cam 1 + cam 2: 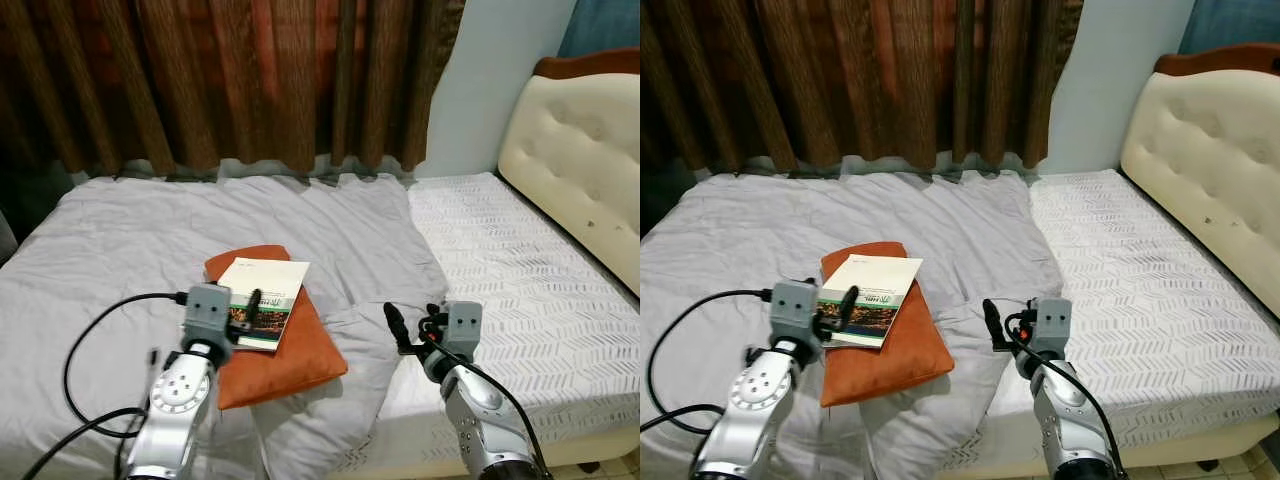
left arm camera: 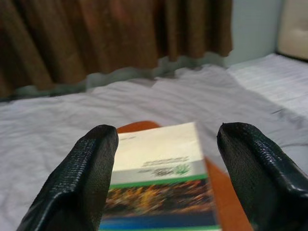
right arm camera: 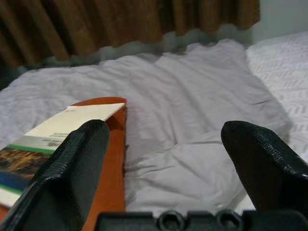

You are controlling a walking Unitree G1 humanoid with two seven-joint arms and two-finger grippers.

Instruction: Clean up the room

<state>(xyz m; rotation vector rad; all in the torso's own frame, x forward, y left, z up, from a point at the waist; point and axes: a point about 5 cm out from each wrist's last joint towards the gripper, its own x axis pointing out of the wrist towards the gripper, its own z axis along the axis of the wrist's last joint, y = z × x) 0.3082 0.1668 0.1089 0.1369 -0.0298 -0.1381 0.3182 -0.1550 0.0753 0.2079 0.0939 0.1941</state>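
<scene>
A book [image 1: 265,300] with a white and green cover lies flat on an orange cushion [image 1: 285,358], which rests on the grey blanket [image 1: 150,230] spread over the bed. My left gripper [image 1: 245,315] is open in the air short of the book [image 2: 161,173], pointing forward, with the book beyond its fingers. My right gripper [image 1: 412,325] is open over the blanket's folded right edge, to the right of the cushion [image 3: 108,159], with nothing between its fingers.
A white patterned sheet [image 1: 520,260] covers the bed's right half. A cream tufted headboard [image 1: 580,150] stands at the right, brown curtains [image 1: 250,80] hang behind the bed. A black cable [image 1: 90,340] loops from my left arm over the blanket.
</scene>
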